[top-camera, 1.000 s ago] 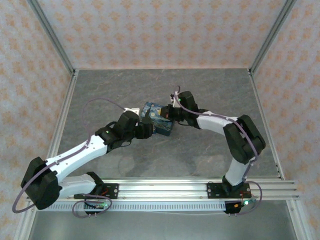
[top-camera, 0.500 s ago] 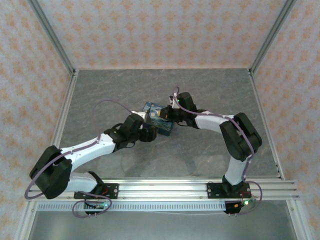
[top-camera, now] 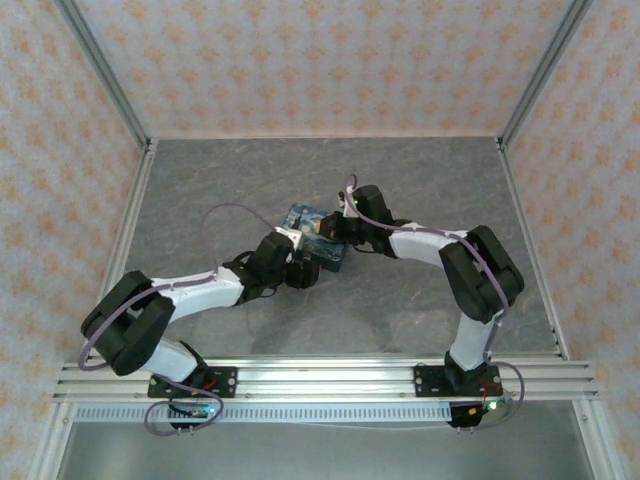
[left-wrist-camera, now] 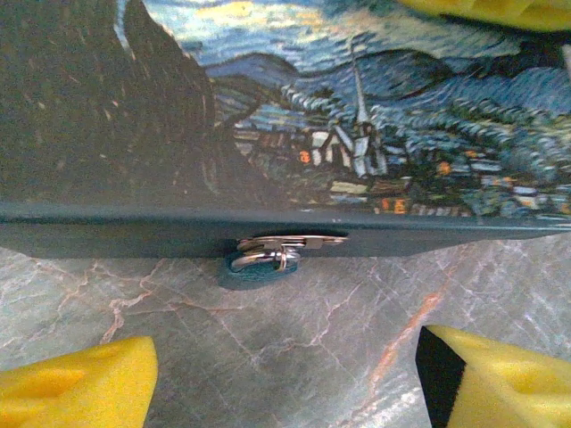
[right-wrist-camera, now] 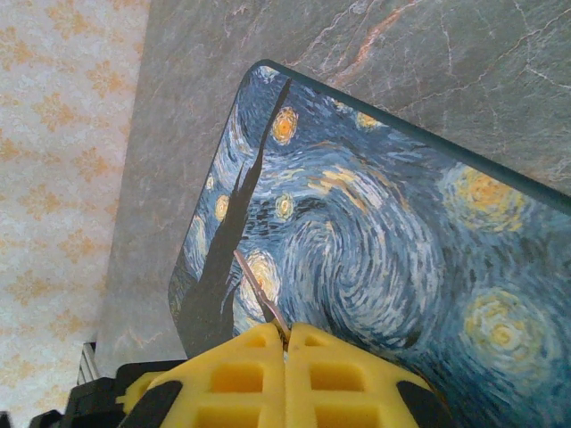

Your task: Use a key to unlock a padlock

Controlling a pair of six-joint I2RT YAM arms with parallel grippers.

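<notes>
Where the padlock (left-wrist-camera: 259, 266) hung: on the clasp (left-wrist-camera: 290, 241) at the tin's (left-wrist-camera: 375, 134) side, low by the tabletop (left-wrist-camera: 357, 312), so it could be reached.
Left gripper (left-wrist-camera: 285, 379): low and tipped steeply down, looking right at the padlock; its jaws were spread wide, holding nothing.
Right gripper (right-wrist-camera: 285, 343): above the tin, tipped down; its jaws were pressed together on a thin silver key (right-wrist-camera: 257, 290) (I think it was the key), held ready.

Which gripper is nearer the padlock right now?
Left, it seems. The left gripper is open and faces the padlock, which hangs at the edge of the tin just ahead of its fingers. The right gripper is over the tin lid, shut on the key.
</notes>
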